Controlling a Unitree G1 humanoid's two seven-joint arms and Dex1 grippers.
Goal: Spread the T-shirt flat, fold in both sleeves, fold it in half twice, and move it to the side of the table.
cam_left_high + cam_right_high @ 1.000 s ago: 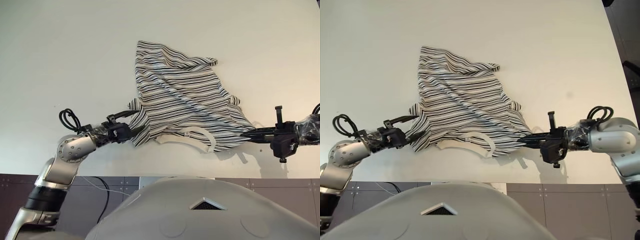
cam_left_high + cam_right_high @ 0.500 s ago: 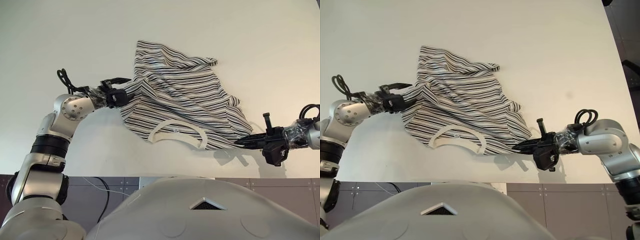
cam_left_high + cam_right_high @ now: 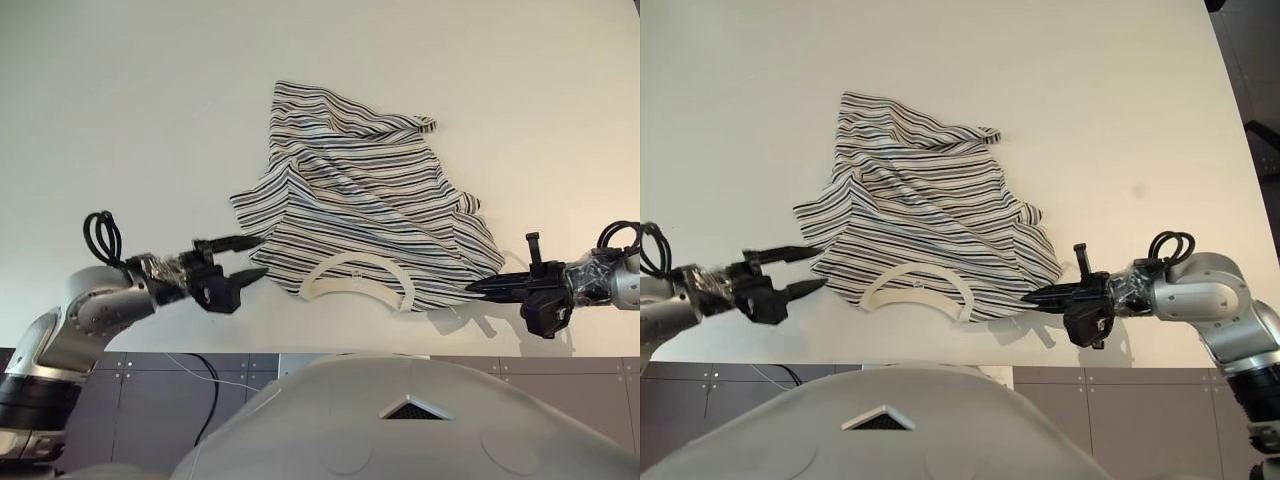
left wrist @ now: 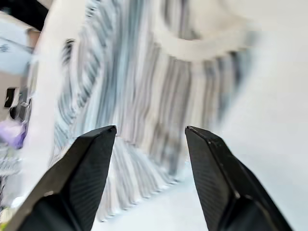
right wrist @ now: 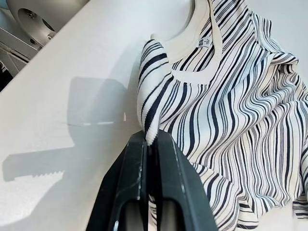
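The left gripper (image 3: 259, 254) hovers low over the table (image 3: 120, 120) near its front edge. Its two fingers (image 4: 91, 159) are spread apart with nothing between them, and the tips point at the near left edge of the T-shirt (image 3: 360, 195). The upper tip comes very close to the striped cloth, but whether it touches cannot be told. In the left wrist view the shirt lies blurred just beyond the open tips.

The right gripper (image 3: 1026, 298) is at the shirt's near right corner, with its fingers pressed together on a fold of the shirt's edge. In the right wrist view a ridge of striped cloth sticks up from between the two closed fingers (image 5: 169, 159). The pinched corner appears to stand a little off the table and throws a shadow beneath it.

The shirt sits about mid-table, between the two grippers, crumpled and not yet flat. Its stripes are dark on white and cream. The cream collar (image 5: 215, 33) faces the robot and curves in an open arc along the near edge, between the two grippers. Wrinkles run slantwise across the body. A flap is folded over at the far right corner, and a small bunch of cloth sticks out on the right side. The left corner spreads out to a point on the table.
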